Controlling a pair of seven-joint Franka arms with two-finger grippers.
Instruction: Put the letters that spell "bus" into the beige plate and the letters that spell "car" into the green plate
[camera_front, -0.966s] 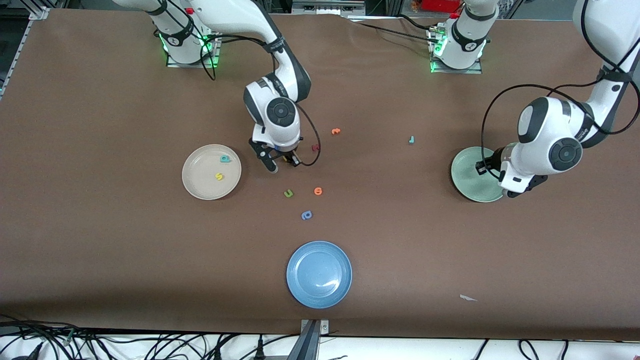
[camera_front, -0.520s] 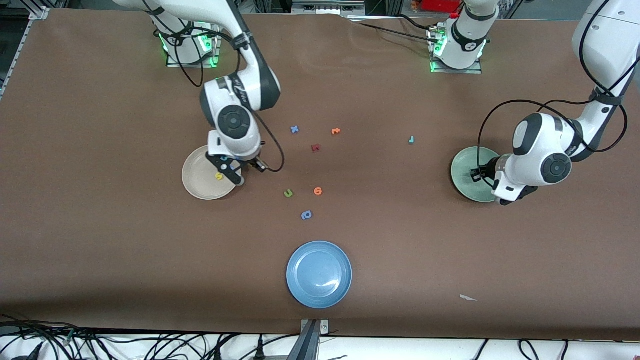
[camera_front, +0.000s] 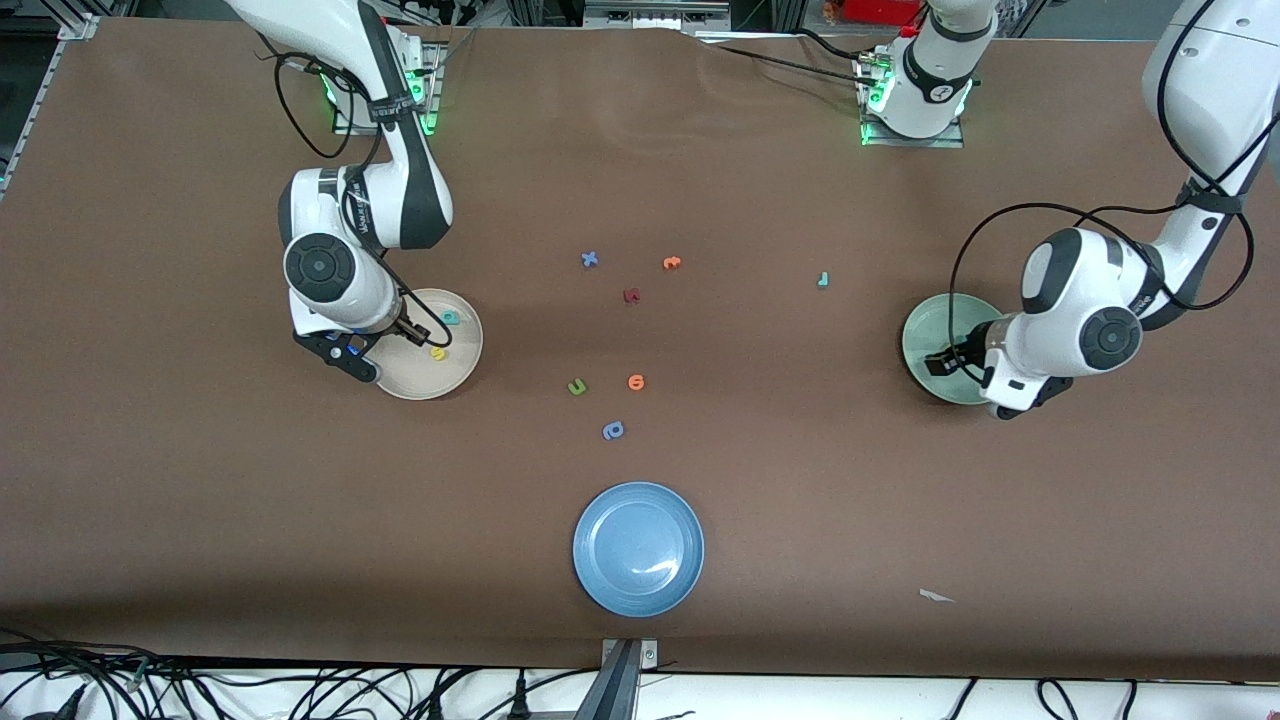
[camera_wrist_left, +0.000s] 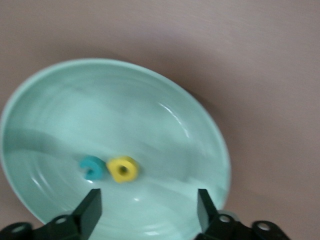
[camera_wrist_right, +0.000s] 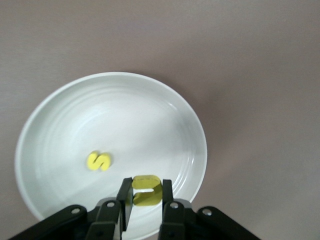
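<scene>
The big brown table (camera_front: 200, 480) carries three plates. Nearest the front camera sits the blue plate (camera_front: 638, 548), holding nothing.

Toward the right arm's end lies the beige plate (camera_front: 455, 372), and the right gripper (camera_wrist_right: 143, 202) hangs directly over it, jaws narrow and pinching the yellow "u" (camera_wrist_right: 146, 190). From the wrist view that letter is flat between the fingers, its long axis running across the gap, with the plate floor straight below. So the coming move looks like a plain drop or short descent: the plate is underneath, no sideways travel wanted. The yellow "s" (camera_wrist_right: 99, 161) lies in the plate just beside the drop spot, and the teal "b" (camera_front: 451, 318) rests nearer the rim, farther from the front camera.

Toward the left arm's end is the green plate (camera_front: 925, 345). The left gripper (camera_wrist_left: 147, 207) is low over it, jaws wide apart and holding nothing. In the dish, close under the fingertips, lie the teal "c" (camera_wrist_left: 92, 167) and the yellow "a" (camera_wrist_left: 123, 169), touching or nearly so.

That leaves the teal "r" (camera_front: 822, 280) on bare table, between the loose pile and the green plate. The left arm is clearly the nearer one for it.

Mid-table are the spares: a blue "x" (camera_front: 589, 260), an orange letter (camera_front: 671, 263), a dark red letter (camera_front: 631, 295), the green "u" (camera_front: 577, 387), another orange letter (camera_front: 636, 382), and the periwinkle letter (camera_front: 613, 430).
</scene>
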